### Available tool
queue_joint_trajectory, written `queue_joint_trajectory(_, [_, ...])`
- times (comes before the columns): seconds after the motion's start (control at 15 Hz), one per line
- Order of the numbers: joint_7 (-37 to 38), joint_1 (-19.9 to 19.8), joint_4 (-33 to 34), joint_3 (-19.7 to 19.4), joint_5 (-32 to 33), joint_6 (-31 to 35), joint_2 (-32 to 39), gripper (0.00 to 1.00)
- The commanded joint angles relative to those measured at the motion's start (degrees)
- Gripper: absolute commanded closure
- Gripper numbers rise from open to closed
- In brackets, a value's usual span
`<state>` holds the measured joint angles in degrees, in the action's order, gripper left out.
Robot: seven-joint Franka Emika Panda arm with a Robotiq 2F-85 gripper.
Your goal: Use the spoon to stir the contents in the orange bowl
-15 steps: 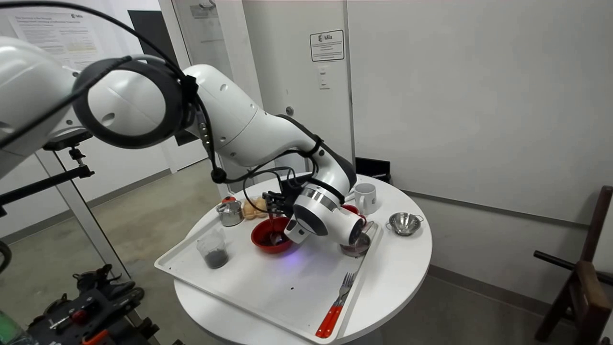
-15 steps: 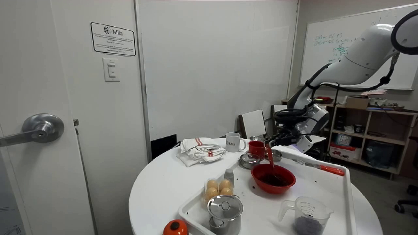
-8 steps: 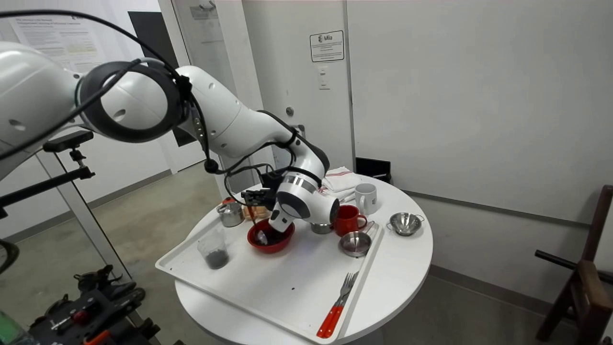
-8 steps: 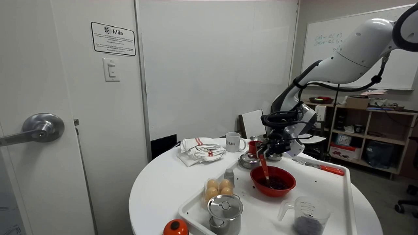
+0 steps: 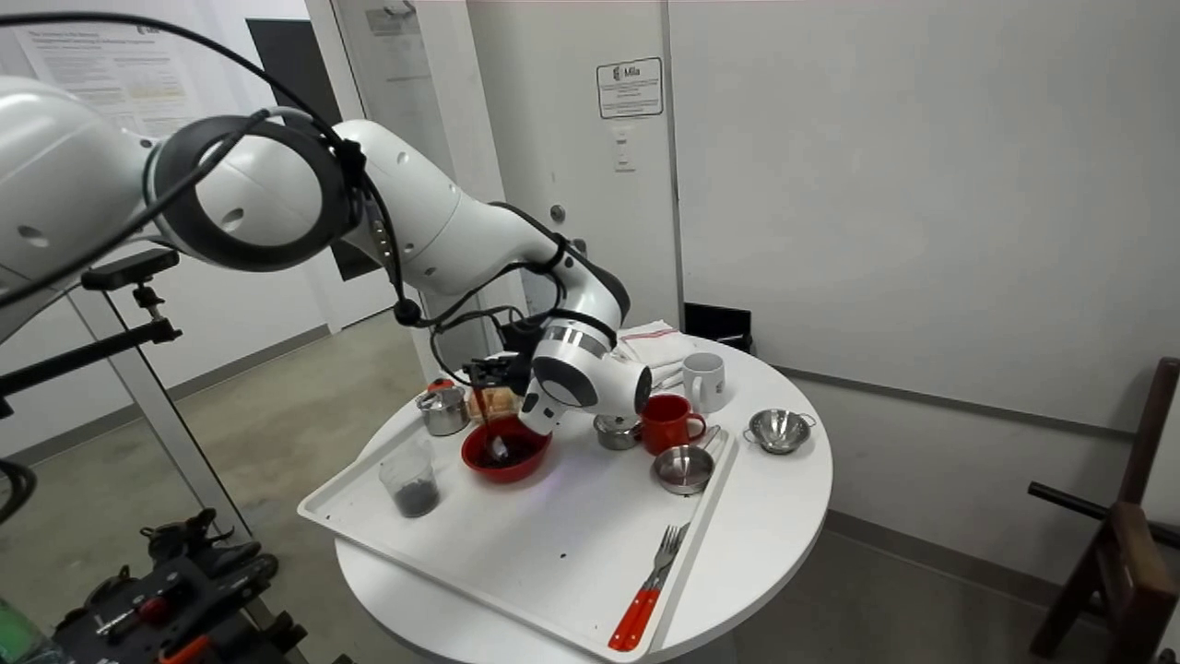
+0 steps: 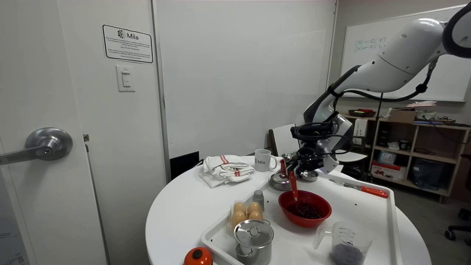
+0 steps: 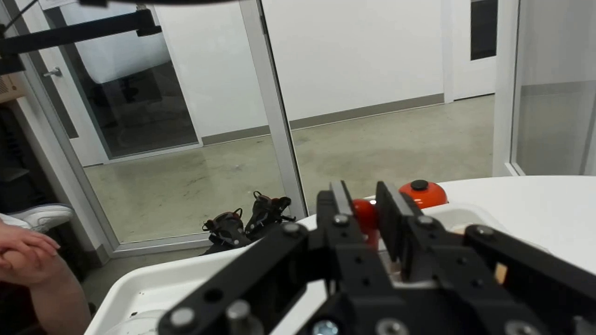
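My gripper [image 5: 477, 373] is shut on the top of the red handle of the spoon [image 6: 293, 187]. It stays above the orange bowl, near its rim on the egg side. In the wrist view the handle end [image 7: 364, 215] sits between the gripper's two finger pads [image 7: 362, 204]. The spoon points down at a slight tilt, and its grey head [image 5: 499, 449] is in the bowl among dark contents [image 6: 307, 211]. The orange bowl [image 6: 301, 221], round and red-orange, stands upright on the white tray; it also shows in an exterior view [image 5: 502, 474].
On the white tray [image 5: 544, 544] stand a clear measuring cup [image 6: 347, 243], lidded pot [image 6: 254, 241], eggs [image 6: 245, 214], grey shaker [image 6: 258, 199], red mug [image 5: 666, 426], metal pan [image 5: 684, 468] and fork with knife [image 5: 636, 616]. A person's hand [image 7: 28, 249] shows at left in the wrist view.
The gripper and spoon have moved left in both exterior views, toward the egg side of the bowl. The bowl has slid a little, leftward in both exterior views.
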<state>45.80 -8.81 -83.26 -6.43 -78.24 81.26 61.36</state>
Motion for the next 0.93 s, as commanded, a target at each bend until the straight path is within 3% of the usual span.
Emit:
queue_joint_trajectory(0.0, [0.83, -3.52, 0.88, 0.23, -1.54, -0.37, 0.23, 0.95])
queue_joint_trajectory(0.47, [0.12, -7.71, -0.68, 0.00, -3.35, -0.45, -0.08, 0.95])
queue_joint_trajectory(0.87, [-1.69, -5.61, -4.31, -0.09, -0.60, -1.53, -1.96, 0.95])
